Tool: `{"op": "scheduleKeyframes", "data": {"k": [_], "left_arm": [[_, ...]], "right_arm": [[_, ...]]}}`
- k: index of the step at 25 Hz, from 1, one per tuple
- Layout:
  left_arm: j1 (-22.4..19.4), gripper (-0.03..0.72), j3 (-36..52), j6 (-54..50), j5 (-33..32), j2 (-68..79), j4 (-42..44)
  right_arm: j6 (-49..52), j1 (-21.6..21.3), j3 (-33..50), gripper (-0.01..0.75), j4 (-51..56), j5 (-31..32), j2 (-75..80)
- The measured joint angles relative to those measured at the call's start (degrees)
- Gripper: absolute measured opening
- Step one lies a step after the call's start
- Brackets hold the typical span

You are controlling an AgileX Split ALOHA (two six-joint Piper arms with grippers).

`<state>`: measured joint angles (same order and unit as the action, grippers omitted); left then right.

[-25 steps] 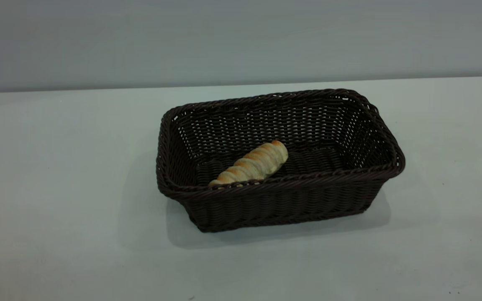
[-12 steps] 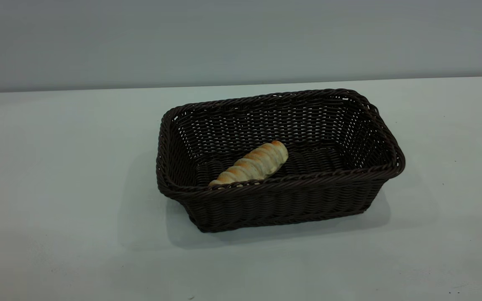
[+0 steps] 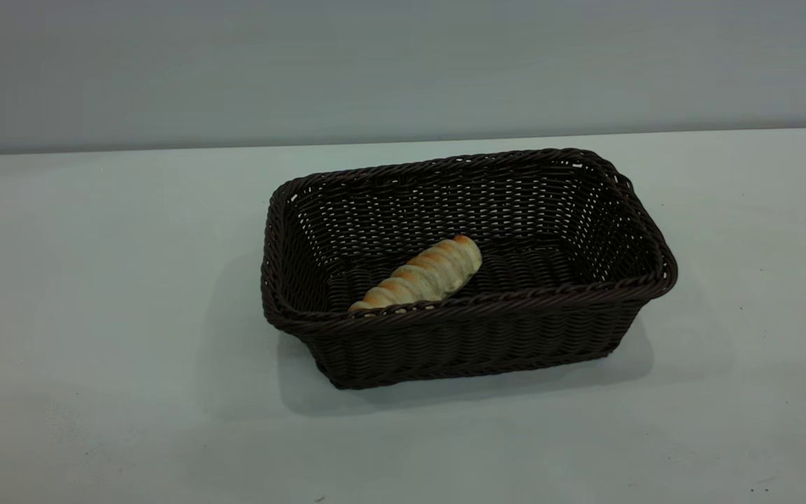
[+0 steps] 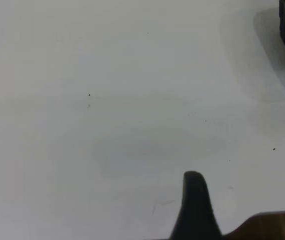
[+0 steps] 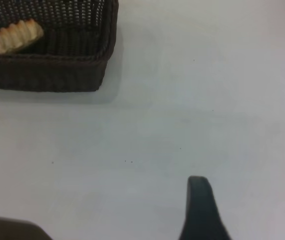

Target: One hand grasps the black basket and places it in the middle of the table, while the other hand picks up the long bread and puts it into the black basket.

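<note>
You are looking at a job that appears to be finished. The black basket (image 3: pixel 469 269) is sitting on the bench (image 3: pixel 95 294) roughly in the middle of the exterior view, flat on its base and turned a little askew. The long bread (image 3: pixel 420 276) is lying inside it on the woven floor, angled, with one end close against the near wall, toward the basket's left half.

Neither arm is showing in the exterior view, so both are sitting well clear of the basket. In the left wrist view you are seeing one dark fingertip of the left hand (image 4: pixel 195 200) over bare bench, with only a corner of the basket at the far edge of the picture. The right hand (image 5: pixel 200 205) is likewise showing a single fingertip over bare bench, with the basket's corner and the end of the bread farther off. With only one finger of each in sight, I cannot tell whether either hand is open or closed; nothing is visibly sitting against either fingertip.

Judging by this, both steps are done: basket placed, bread in it. Nothing is remaining except perhaps parking the arms.
</note>
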<state>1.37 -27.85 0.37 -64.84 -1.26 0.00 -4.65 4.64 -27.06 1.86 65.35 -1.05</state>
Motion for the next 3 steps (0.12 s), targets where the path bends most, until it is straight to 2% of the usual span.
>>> {"op": "scheduleKeyframes", "data": {"k": [3], "left_arm": [[0.0,0.576,0.0,0.0,0.0,0.0,0.0]], "right_arm": [[0.0,0.0,0.0,0.508,0.0,0.0,0.0]]}}
